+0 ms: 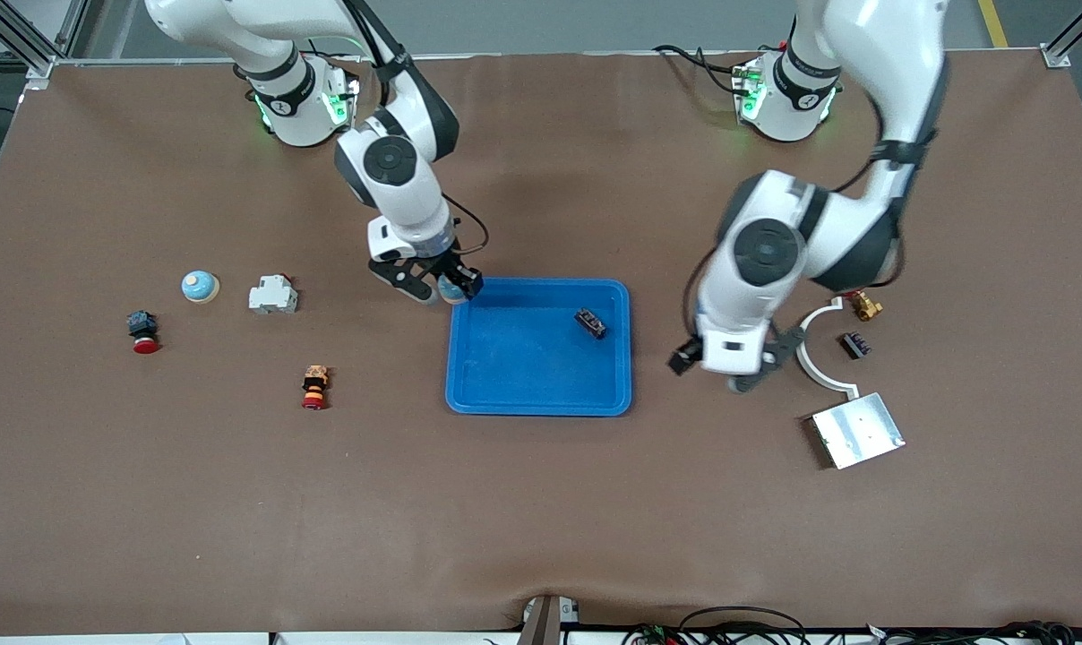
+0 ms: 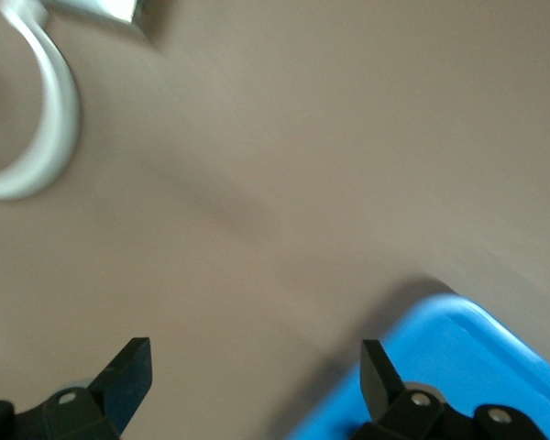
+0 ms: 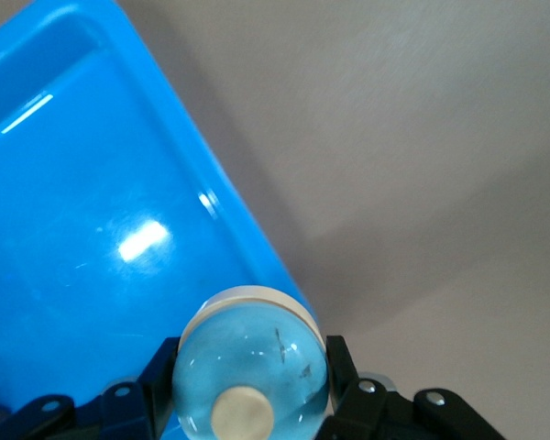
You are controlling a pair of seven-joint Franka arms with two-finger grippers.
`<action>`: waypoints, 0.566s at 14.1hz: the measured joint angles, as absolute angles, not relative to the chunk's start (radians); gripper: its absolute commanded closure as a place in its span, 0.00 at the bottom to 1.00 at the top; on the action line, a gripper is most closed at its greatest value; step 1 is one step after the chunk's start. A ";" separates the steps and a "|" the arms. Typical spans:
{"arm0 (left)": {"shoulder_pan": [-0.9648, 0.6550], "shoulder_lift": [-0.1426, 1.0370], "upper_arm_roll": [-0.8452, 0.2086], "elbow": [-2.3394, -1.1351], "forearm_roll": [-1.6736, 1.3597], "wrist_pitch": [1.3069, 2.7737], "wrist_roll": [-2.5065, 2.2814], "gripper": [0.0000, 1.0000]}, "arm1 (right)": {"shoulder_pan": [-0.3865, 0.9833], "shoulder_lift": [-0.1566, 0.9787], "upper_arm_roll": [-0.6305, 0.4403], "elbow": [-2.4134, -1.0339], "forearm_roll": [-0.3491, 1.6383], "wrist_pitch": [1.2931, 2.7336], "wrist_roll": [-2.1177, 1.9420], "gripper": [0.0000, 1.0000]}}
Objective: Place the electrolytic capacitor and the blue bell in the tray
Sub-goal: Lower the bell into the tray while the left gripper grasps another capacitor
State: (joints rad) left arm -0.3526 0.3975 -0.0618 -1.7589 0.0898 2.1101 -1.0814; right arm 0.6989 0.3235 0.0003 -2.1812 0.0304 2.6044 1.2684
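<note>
Table contents, itemised from the right arm's end of the table toward the left arm's end.

1. Red-capped push button [image 1: 144,331], lying on the brown table [image 1: 541,502].
2. A second blue bell [image 1: 200,287], sitting untouched near the white breaker block [image 1: 273,295].
3. Orange and red stacked part [image 1: 314,386], lying nearer the front camera than the breaker.
4. Right gripper [image 1: 447,288], [image 3: 252,390], hanging over the tray's corner nearest the right arm's base. Its fingers are clamping the blue bell [image 1: 451,287], [image 3: 250,367], dome and small knob facing the wrist camera.
5. Blue tray [image 1: 541,405], [image 3: 92,211], [image 2: 458,367], sitting mid-table. One small dark part [image 1: 590,322] is resting inside, toward the left arm's end; whether it is the capacitor cannot be told.
6. Left gripper [image 1: 725,372], [image 2: 252,376], hovering over bare table just beside the tray, fingers spread wide and carrying nothing.
7. White curved bracket [image 1: 819,354], [image 2: 37,128], small dark block [image 1: 855,345], brass fitting [image 1: 866,307] and silver plate [image 1: 857,430], grouped at the left arm's end.

Risk note: the bell is hanging over the rim rather than over the tray floor. A release here is likely to be dropping it onto the raised edge, from which it could be tipping or rolling out onto the table. The dome is also offering the fingers a rounded surface, so slipping during travel seems possible.
</note>
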 measured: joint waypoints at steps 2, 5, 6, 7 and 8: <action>-0.279 0.395 -0.061 -1.797 0.113 2.110 -0.967 0.00 | 0.713 0.392 -0.001 -2.115 0.030 2.602 1.306 1.00; -0.174 0.400 -0.060 -1.864 0.182 2.111 -0.818 0.00 | 0.730 0.474 -0.003 -2.029 0.030 2.582 1.346 1.00; -0.140 0.400 -0.060 -1.881 0.205 2.111 -0.765 0.00 | 0.735 0.493 -0.003 -2.002 0.030 2.563 1.361 1.00; -0.105 0.401 -0.060 -1.892 0.222 2.112 -0.717 0.00 | 0.743 0.510 -0.004 -1.977 0.030 2.546 1.374 1.00; -0.070 0.402 -0.060 -1.901 0.230 2.114 -0.665 0.00 | 0.754 0.526 -0.007 -1.954 0.030 2.533 1.391 1.00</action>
